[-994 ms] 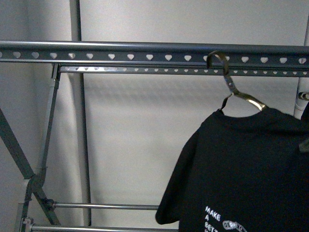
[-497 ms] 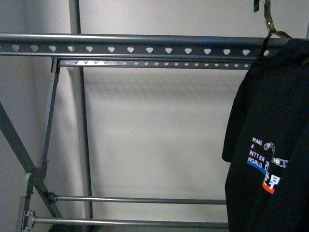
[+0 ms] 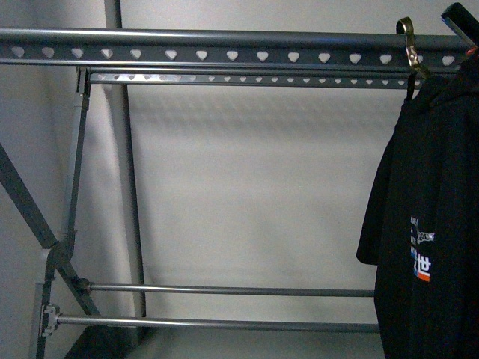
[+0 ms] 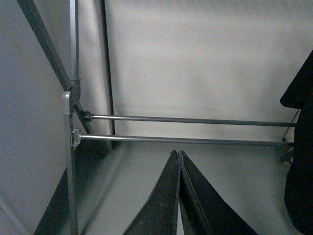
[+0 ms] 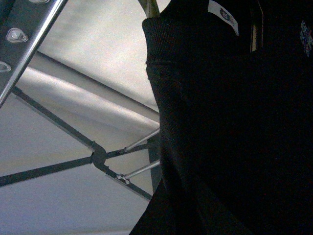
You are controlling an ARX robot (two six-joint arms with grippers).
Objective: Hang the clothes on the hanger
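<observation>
A black T-shirt (image 3: 430, 224) with white lettering and a blue-and-orange stripe hangs on a metal hanger (image 3: 409, 48) at the far right of the front view. The hanger's hook lies over the rack's top rail (image 3: 224, 46). A dark part of my right gripper (image 3: 459, 19) shows at the top right corner, by the hanger's shoulder. In the right wrist view the shirt (image 5: 230, 122) fills the right half of the frame and the dark jaws show at the bottom centre; its white neck label (image 5: 222, 13) shows. My left gripper (image 4: 178, 155) is shut and empty, low down, facing the rack's lower bars.
The grey rack has a top rail with heart-shaped holes, two lower cross bars (image 3: 224, 290) and a slanted left leg (image 3: 30, 217). A white wall stands behind it. The shirt's edge (image 4: 301, 161) also shows in the left wrist view.
The shirt on its hanger has moved right along the rack, was lifted above the rail, and its hook now sits over the rail. The shirt has turned more edge-on.
</observation>
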